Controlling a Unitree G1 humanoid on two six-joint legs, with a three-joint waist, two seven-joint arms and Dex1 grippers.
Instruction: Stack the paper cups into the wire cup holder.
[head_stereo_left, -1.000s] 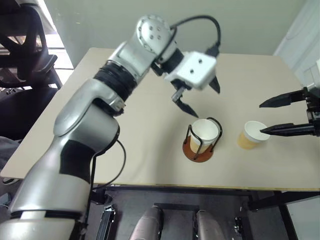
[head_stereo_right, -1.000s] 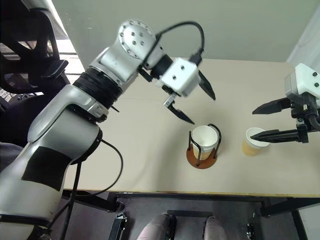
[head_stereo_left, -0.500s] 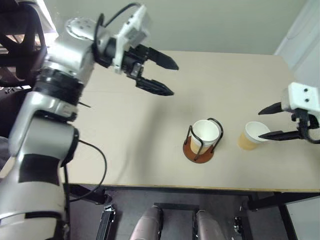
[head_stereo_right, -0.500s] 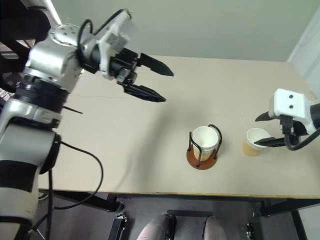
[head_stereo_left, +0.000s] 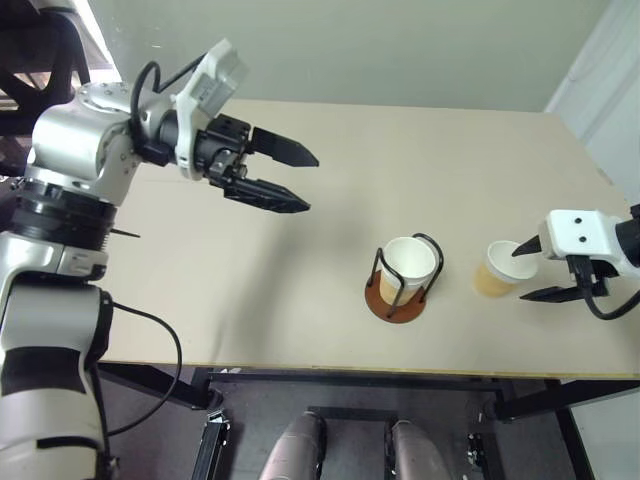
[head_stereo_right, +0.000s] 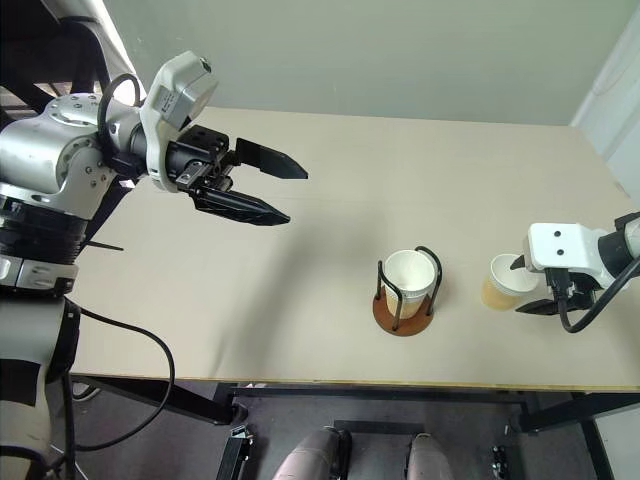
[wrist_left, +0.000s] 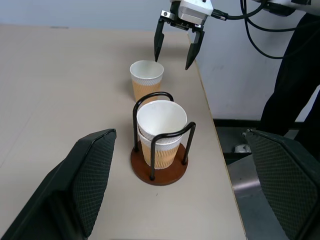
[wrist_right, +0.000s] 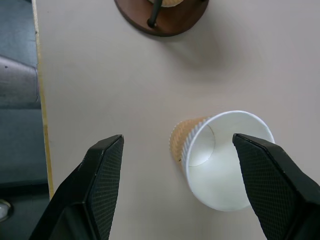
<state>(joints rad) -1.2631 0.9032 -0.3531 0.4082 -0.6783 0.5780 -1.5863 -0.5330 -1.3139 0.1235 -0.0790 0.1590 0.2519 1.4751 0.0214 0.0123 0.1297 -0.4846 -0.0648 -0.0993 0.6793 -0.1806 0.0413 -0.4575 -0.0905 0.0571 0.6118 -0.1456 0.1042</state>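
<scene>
Left end effector (head_stereo_left: 285, 180) spread and empty, swung back from over the wire cup holder (head_stereo_left: 403, 281), where nested paper cups (head_stereo_left: 408, 268) now sit. Right end effector (head_stereo_left: 531, 271) lowered, spread around the last cup (head_stereo_left: 500, 269) standing on the table (head_stereo_left: 300, 280) just beside the holder; likely next to grasp.

Cups (wrist_left: 161, 131) nested in holder (wrist_left: 159, 169) (upright); one cup (wrist_left: 146, 80) beside.

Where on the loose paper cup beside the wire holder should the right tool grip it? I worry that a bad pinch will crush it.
Grip the loose paper cup across its ribbed tan wall just under the rolled rim, coming down from above. It stands upright with its mouth open, clear of the wire cup holder, and the open right tool hangs over it, probably well placed.
</scene>
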